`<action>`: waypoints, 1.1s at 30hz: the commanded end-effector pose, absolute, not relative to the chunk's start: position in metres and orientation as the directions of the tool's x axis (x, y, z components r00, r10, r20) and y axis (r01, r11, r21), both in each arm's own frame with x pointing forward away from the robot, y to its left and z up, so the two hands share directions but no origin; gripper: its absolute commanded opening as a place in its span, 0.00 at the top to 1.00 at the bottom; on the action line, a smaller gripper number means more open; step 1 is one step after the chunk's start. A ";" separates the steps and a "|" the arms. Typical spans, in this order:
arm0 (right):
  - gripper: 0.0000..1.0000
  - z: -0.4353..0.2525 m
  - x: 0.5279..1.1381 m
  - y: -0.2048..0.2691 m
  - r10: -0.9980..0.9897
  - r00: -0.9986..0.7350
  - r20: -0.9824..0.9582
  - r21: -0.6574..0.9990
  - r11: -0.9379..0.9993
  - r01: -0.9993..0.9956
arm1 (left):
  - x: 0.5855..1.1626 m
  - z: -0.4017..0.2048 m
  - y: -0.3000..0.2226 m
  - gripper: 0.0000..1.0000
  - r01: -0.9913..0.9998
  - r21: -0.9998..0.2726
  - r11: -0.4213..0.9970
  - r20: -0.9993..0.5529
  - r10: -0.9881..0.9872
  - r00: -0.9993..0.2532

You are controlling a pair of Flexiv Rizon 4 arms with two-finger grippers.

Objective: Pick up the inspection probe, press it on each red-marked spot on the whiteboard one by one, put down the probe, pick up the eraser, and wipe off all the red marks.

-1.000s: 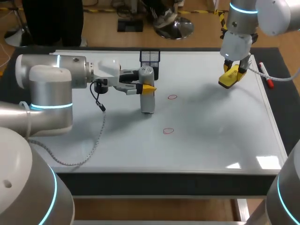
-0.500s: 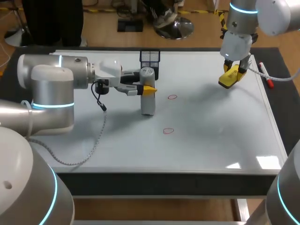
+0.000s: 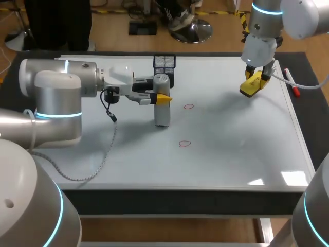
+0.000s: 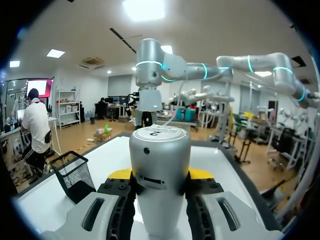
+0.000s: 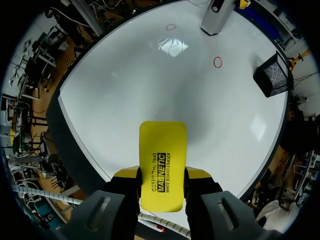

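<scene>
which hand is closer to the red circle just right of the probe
Left. The left hand, shut on the probe, sits just beside that red circle; the right hand, holding the eraser, is well off over the whiteboard's far right part.

This is a robotics lab, set up as a test bench. Two grey industrial arms with lit cyan rings at their joints, the left arm (image 3: 56,98) and the right arm (image 3: 267,20), flank a counter topped by a flat whiteboard (image 3: 231,149). On it are small red marks (image 3: 189,107), a black mesh basket (image 3: 164,64), a marker (image 3: 291,82) and a loose cable (image 3: 111,118). The left end effector (image 3: 162,96) grips an upright inspection probe (image 3: 162,116). The right end effector (image 3: 255,81) grips a yellow eraser (image 3: 248,89).
</scene>
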State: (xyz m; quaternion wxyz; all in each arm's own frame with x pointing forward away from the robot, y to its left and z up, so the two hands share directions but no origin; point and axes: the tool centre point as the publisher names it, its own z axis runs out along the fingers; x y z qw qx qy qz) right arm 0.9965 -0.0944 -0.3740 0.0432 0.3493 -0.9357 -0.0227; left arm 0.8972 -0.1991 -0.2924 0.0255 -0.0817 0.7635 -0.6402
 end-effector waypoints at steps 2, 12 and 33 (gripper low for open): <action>1.00 -0.373 0.997 -0.095 -0.656 -0.751 0.067 0.070 0.754 -0.653 | 0.897 -0.293 -0.199 1.00 -0.094 -0.981 0.169 0.068 -0.157 -0.985; 1.00 -0.373 0.997 -0.095 -0.656 -0.751 0.067 0.070 0.754 -0.653 | 0.895 -0.289 -0.197 1.00 -0.086 -0.982 0.167 0.059 -0.163 -0.985; 1.00 -0.373 0.997 -0.095 -0.656 -0.751 0.067 0.070 0.754 -0.653 | 0.861 -0.256 -0.113 1.00 -0.062 -0.992 0.114 0.022 -0.323 -0.946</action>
